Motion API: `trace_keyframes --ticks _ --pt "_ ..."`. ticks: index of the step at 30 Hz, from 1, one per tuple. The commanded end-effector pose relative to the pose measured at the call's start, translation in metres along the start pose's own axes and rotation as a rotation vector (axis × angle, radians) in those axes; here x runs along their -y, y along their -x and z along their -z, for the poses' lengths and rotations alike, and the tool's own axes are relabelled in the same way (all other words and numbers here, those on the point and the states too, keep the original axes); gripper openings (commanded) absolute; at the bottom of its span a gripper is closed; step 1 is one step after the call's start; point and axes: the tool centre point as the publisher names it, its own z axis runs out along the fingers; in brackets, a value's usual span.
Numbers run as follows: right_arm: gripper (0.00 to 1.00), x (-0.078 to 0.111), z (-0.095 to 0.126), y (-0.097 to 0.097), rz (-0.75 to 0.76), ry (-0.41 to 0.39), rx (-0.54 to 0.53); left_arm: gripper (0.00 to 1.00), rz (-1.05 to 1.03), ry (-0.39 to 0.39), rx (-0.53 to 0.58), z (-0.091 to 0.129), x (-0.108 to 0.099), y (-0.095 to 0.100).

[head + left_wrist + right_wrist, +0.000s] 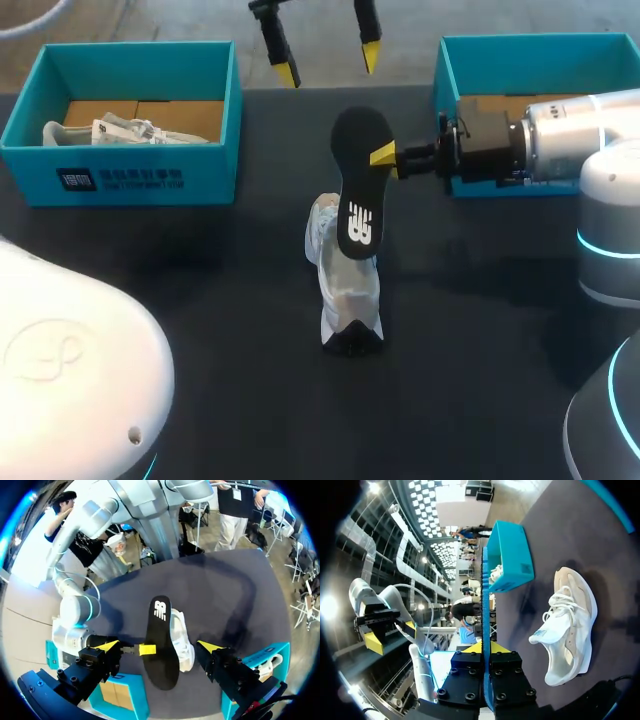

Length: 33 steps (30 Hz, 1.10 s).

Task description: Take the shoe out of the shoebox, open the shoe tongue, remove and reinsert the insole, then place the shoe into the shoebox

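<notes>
A black insole (357, 185) with a white logo hangs over the table's middle, pinched at one edge by my right gripper (385, 155), which is shut on it. In the right wrist view the insole (484, 605) shows edge-on as a thin blue strip between that gripper's (484, 650) fingers. The white shoe (340, 300) lies on the dark table just below the insole, also seen as the shoe (570, 625) and the shoe (182, 640). My left gripper (328, 62) hovers open at the table's far side. The insole (160, 645) is ahead of it, apart from its fingertips (106, 645).
A teal shoebox (150, 180) at the far left holds a second white shoe (120, 130). Another teal shoebox (540, 50) stands at the far right behind my right arm (560, 140). The dark tabletop (200, 290) lies around the shoe.
</notes>
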Motion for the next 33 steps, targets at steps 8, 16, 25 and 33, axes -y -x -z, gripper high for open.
trace_keyframes --ticks 8,16,25,33 --pt "0.00 0.000 -0.001 0.002 -0.002 0.002 -0.003 1.00 0.013 0.073 -0.146 0.001 0.001 0.008" --pt "0.00 -0.001 -0.002 0.001 -0.005 0.007 -0.008 1.00 0.094 0.153 -0.147 0.001 -0.001 0.011" --pt "0.00 -0.003 -0.003 0.001 -0.003 0.016 -0.014 1.00 0.127 0.246 -0.184 0.000 -0.006 0.010" --pt "0.00 -0.003 -0.006 0.000 -0.001 0.016 -0.019 1.00 0.146 0.263 -0.207 0.000 -0.011 0.006"
